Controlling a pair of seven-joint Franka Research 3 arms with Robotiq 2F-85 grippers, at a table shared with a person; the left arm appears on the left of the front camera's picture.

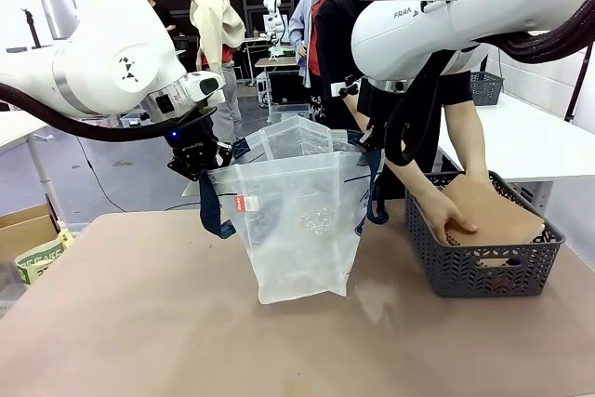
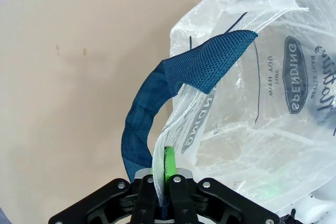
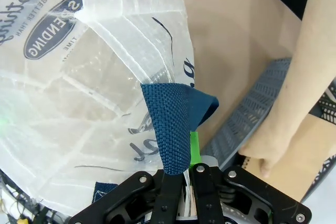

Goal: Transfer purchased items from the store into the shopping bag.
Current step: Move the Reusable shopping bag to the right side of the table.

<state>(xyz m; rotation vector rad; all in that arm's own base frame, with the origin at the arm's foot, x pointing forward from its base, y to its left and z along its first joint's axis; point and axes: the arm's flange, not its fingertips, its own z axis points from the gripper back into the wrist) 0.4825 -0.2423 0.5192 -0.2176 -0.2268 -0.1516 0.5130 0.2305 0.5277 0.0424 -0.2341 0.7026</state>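
Note:
The shopping bag [image 1: 297,220] stands open mid-table, translucent white with navy strap handles [image 1: 216,216]. My left gripper [image 1: 199,161] is shut on the bag's left rim, and its green pad [image 2: 168,165] shows against the plastic beside a blue strap [image 2: 157,98]. My right gripper [image 3: 188,174] is shut on the bag's opposite rim, at a blue strap [image 3: 173,124]. The store, a dark grey slotted basket [image 1: 483,267], sits to the right of the bag. Inside it, a person's hand [image 1: 456,222] rests on a flat brown paper pouch [image 1: 497,211]. The bag looks empty.
A cardboard box [image 1: 23,225] and a green-printed packet [image 1: 37,259] sit off the table's left edge. Behind on the right, a white table [image 1: 539,141] carries another dark basket [image 1: 485,86]. The person stands at the far side, between bag and basket.

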